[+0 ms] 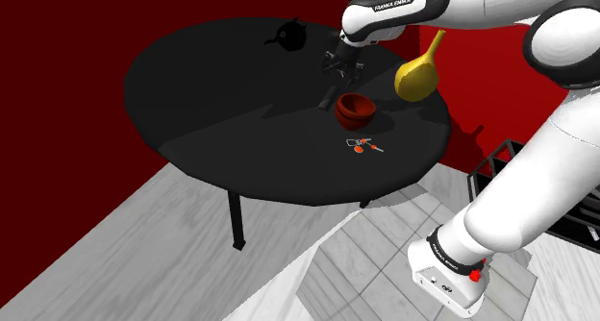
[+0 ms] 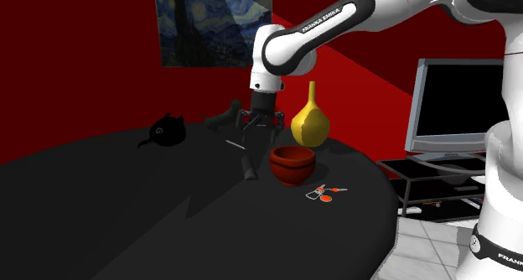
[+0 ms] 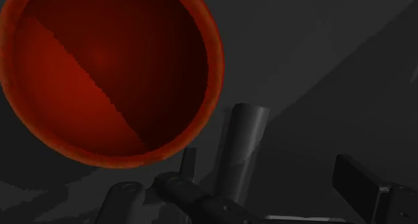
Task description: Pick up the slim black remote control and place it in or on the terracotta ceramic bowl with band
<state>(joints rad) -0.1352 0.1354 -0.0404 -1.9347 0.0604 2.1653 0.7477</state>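
Note:
The slim dark remote (image 2: 248,165) lies on the round black table (image 1: 212,98), close beside the terracotta bowl (image 2: 291,164). In the wrist view the remote (image 3: 240,149) is a dark grey bar just past the bowl's rim (image 3: 107,75). My black gripper (image 2: 258,129) hovers a little above the remote and next to the bowl (image 1: 354,110). It is open: the fingers stand wide apart in the wrist view, with the remote between them and untouched by the right finger (image 3: 362,182). From the shoulder camera the gripper (image 1: 344,71) hangs just behind the bowl.
A yellow gourd-shaped vase (image 1: 420,71) stands close behind the bowl, near the table edge. A black teapot (image 1: 287,33) sits at the far side. A small red and white object (image 1: 361,144) lies in front of the bowl. A monitor (image 2: 457,102) stands beyond the table.

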